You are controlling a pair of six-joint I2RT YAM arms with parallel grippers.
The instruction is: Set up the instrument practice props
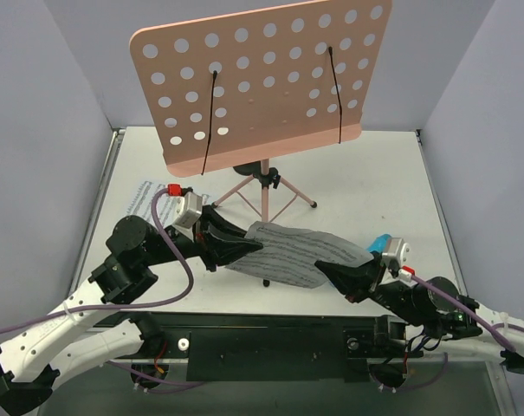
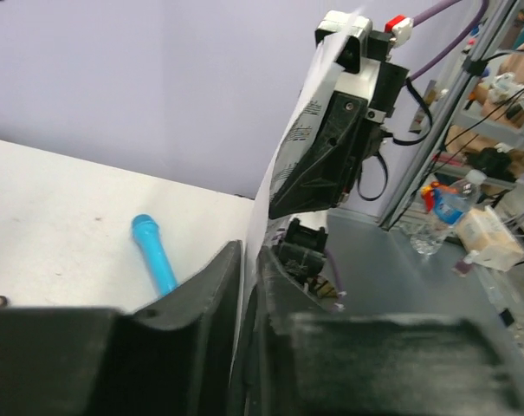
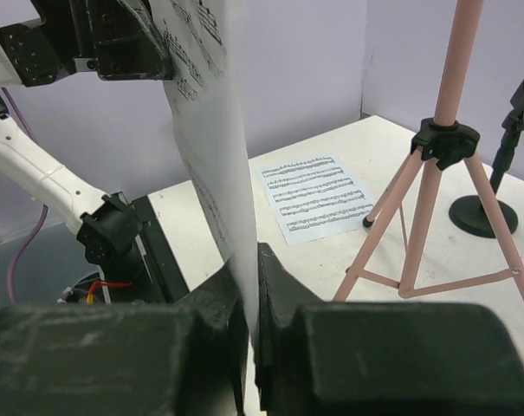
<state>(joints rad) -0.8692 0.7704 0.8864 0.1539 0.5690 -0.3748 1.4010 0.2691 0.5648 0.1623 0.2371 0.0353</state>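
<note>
Your left end effector [image 1: 237,249] is pinched on the left end of a sheet of printed music [image 1: 287,251]. Your right end effector [image 1: 333,270] is clamped on its right end, fingers together with the paper between them. You have the sheet strung between both arms above the near part of the worktop [image 1: 374,173], just on the near side of the pink music stand [image 1: 262,82]. That stand is upright at the middle on its thin tripod legs [image 1: 244,189], with two black wire page holders [image 1: 211,121] against its hole-punched desk. Your second sheet [image 1: 143,198] lies flat on the worktop at the left. A blue microphone [image 1: 380,242] lies beside your right end effector.
</note>
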